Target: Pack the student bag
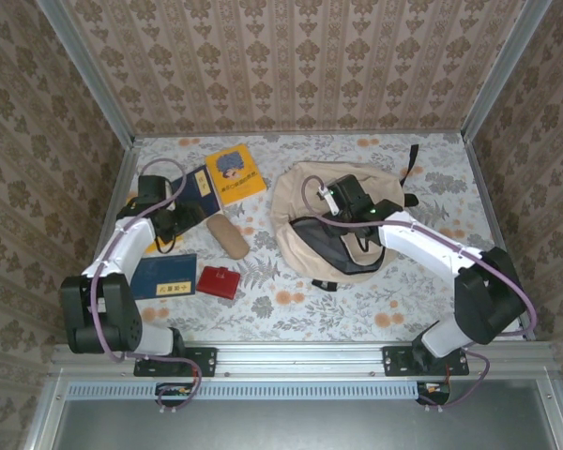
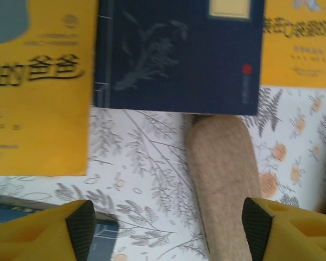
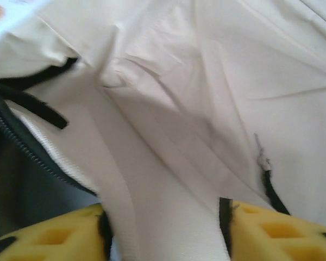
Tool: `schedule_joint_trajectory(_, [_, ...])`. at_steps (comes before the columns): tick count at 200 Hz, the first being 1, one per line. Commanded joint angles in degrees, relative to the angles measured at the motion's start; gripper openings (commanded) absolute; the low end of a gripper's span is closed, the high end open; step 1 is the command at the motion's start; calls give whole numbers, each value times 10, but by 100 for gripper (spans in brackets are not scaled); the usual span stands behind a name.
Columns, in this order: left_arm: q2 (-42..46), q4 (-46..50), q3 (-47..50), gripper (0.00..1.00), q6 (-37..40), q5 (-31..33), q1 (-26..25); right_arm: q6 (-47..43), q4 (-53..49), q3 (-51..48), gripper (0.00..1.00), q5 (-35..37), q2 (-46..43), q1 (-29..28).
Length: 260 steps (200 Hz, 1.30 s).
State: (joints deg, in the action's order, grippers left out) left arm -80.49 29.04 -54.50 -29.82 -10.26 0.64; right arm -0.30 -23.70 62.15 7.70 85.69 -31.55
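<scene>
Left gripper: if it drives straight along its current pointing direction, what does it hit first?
Most likely the tan case, which lies between the left gripper's open jaws, nearer one finger. The navy book sits beyond it. Depth is unclear from the wrist view.

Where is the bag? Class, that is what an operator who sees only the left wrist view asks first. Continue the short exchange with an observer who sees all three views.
Observer: The bag lies on the right half of the table, with its dark mouth open.
Operator: What is the right gripper doing?
Observer: The right gripper is over the bag with cream fabric between its fingers. I cannot tell whether it is pinching the fabric.
Operator: Is there anything to pack that I am missing?
Observer: A red wallet lies toward the near edge, beside a blue book.
</scene>
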Motion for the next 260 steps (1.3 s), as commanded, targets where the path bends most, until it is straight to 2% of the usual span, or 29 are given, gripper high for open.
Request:
schedule_joint_trajectory(1, [-31,26,-37,77,23,18,47,77,-17,21,70,-100,-21,-1])
schedule_joint_trajectory(19, [-62,25,-56,83,26,21,95,135,-14,34,78,-107,-18,1])
schedule_joint_trajectory(36, [-100,17,-79,87,25,-5,132,173,-12,51,80,-127,-9,2])
schedule_joint_trajectory(41, [-111,15,-87,94,26,-13,138,184,-14,56,81,-134,-4,2])
schedule_joint_trajectory(48, [-130,15,-99,98,28,-13,143,200,-19,67,81,-145,2,4])
schedule_joint_trajectory(76, [-205,25,-151,95,42,-20,149,257,4,85,82,-196,20,8])
schedule_joint_trajectory(100, [-253,17,-175,90,42,-42,148,284,19,88,82,-201,32,8])
schedule_joint_trajectory(133, [-289,23,-189,80,39,-49,121,309,26,89,82,-202,48,8])
schedule_joint_trajectory(170, [-293,5,-144,72,4,-72,70,331,22,86,81,-184,55,8])
schedule_joint_trajectory(206, [-279,5,-97,72,-21,-73,6,340,16,88,81,-176,56,8])
schedule_joint_trajectory(260, [-222,19,-40,71,-34,-37,-77,350,7,85,81,-165,51,6])
